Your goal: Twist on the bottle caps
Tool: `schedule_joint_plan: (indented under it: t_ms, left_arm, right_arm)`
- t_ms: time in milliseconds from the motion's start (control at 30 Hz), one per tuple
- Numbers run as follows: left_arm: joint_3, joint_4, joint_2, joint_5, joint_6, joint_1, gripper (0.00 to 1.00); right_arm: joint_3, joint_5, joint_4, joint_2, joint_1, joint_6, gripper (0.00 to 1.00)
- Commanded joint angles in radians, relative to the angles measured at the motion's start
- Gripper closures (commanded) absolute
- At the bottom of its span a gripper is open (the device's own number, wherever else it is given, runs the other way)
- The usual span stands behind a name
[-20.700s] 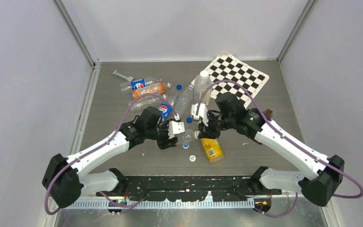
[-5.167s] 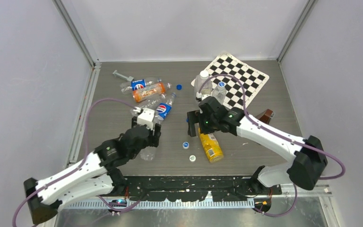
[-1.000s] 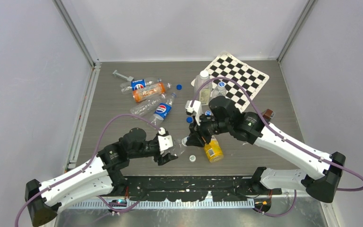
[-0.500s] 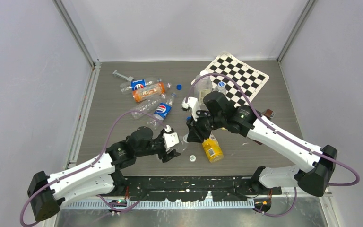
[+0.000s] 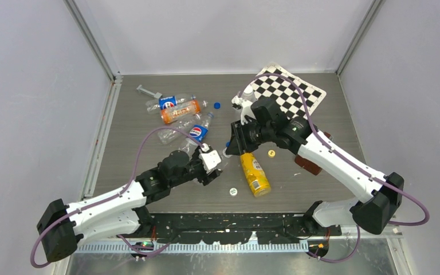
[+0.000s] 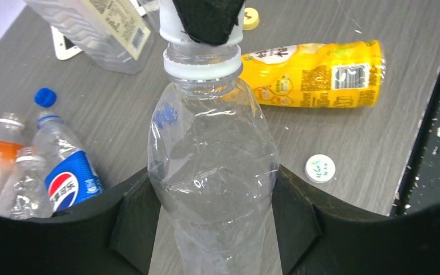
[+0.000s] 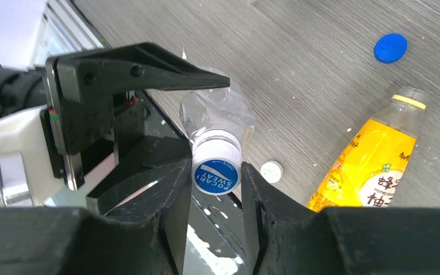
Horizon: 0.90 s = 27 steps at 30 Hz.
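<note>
Clamping clear bottle [image 6: 212, 166] in left pincer [image 6: 213, 223], frame centre, steadying it for twisting blue-topped cap [image 7: 216, 176] clamped in right pincer [image 7: 216, 186].

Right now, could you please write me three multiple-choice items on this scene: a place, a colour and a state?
1. Where is the blue-and-white cap? A on the checkerboard; B on the clear bottle's neck; C loose by the wall.
2. What colour is the lying bottle next to the white cap? A green; B yellow; C red.
3. How is the left gripper? A open; B shut on a cap; C shut on the clear bottle.
Answers: B, the right gripper pinches it atop the neck; B, its body is yellow; C, both fingers press the bottle's sides.
</note>
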Motion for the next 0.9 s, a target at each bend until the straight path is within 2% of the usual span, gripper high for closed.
schedule_joint_plan:
  t_ms: [0, 300, 667, 767, 833, 867]
  left_arm:
    - [0.095, 0.312, -0.012, -0.049, 0.050, -0.002, 1.00]
    - [0.093, 0.361, 0.045, -0.058, 0.138, -0.002, 1.00]
    - [0.049, 0.431, 0.076, -0.150, 0.150, -0.002, 1.00]
    - [0.041, 0.439, 0.081, -0.152, 0.150, -0.002, 1.00]
    - [0.037, 0.440, 0.087, -0.156, 0.149, -0.002, 1.00]
    - [0.036, 0.440, 0.087, -0.161, 0.147, -0.002, 1.00]
  right_arm:
    - [0.030, 0.048, 0.009, 0.020, -0.001, 0.233, 0.99]
    - [0.081, 0.112, -0.042, 0.063, -0.013, 0.539, 0.99]
    - [0.062, 0.142, 0.028, 0.075, -0.013, 0.775, 0.98]
    - [0.072, 0.161, 0.030, 0.071, -0.013, 0.790, 0.85]
    - [0.089, 0.180, 0.031, 0.064, -0.013, 0.780, 0.70]
    - [0.093, 0.200, 0.028, 0.058, -0.013, 0.767, 0.59]
